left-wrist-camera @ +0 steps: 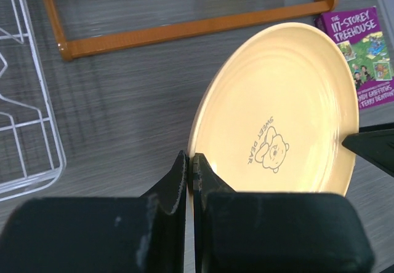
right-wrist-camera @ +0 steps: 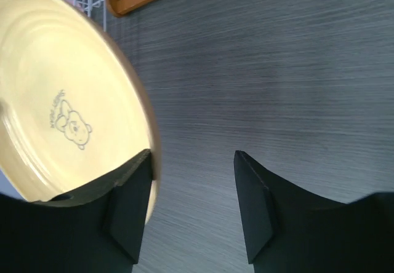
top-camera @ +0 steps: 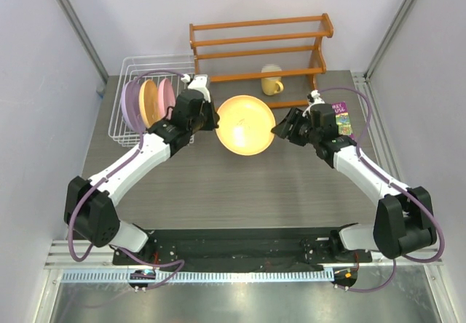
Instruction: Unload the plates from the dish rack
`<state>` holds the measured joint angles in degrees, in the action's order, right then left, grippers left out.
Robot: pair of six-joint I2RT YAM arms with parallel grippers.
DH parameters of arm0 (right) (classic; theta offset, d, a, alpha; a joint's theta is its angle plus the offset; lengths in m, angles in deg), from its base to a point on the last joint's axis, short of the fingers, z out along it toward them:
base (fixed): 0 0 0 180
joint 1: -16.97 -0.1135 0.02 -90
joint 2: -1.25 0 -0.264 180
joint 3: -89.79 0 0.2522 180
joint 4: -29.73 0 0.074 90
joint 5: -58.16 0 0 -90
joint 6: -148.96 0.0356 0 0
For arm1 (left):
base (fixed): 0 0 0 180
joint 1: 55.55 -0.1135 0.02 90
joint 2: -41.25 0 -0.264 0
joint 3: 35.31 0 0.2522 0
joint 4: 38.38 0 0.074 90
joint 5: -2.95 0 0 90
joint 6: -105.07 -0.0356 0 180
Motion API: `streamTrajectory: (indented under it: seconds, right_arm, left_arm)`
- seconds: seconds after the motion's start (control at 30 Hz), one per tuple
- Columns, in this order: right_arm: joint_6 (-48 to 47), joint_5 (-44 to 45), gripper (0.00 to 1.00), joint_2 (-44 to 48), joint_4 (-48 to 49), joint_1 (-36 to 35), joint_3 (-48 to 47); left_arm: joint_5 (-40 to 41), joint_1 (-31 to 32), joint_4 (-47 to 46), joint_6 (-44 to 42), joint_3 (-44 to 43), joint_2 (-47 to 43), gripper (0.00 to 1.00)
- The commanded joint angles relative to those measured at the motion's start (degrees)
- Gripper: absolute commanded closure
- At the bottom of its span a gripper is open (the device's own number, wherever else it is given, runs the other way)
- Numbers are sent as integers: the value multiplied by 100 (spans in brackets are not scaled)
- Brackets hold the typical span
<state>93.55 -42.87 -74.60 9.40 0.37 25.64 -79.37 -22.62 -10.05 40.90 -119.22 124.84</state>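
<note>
1. I see open table (top-camera: pixel 240 192) between the yellow plate (top-camera: pixel 245 124) and the near edge.
2. Behind the plate, the orange shelf (top-camera: pixel 258 46) and mug (top-camera: pixel 271 80) block me.
3. The dish rack (top-camera: pixel 119 108) stands left, the book (top-camera: pixel 340 118) right.

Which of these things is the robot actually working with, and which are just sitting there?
Part of the job:
- yellow plate, held by the left gripper
- lavender plate, orange plate and pink plate, standing in the dish rack
- right gripper, open beside the yellow plate

Just lying about:
- yellow mug
- orange wooden shelf
- purple book
</note>
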Motion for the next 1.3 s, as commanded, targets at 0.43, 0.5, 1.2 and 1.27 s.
streamTrajectory:
  seconds: [0.43, 0.5, 1.2, 1.27]
  right_arm:
    - [314, -765, 99, 44, 1151, 175, 179]
    - [67, -209, 99, 324, 325, 183, -13]
    - [-1174, 277, 98, 194, -1392, 834, 231]
    - [-1174, 233, 98, 80, -1338, 834, 223]
  left_arm:
    - [-453, -164, -719, 529, 274, -177, 81]
    - [-303, -173, -613, 450, 309, -185, 71]
    - [972, -348, -24, 151, 573, -880, 1]
    - [1051, -348, 2, 168, 573, -915, 0]
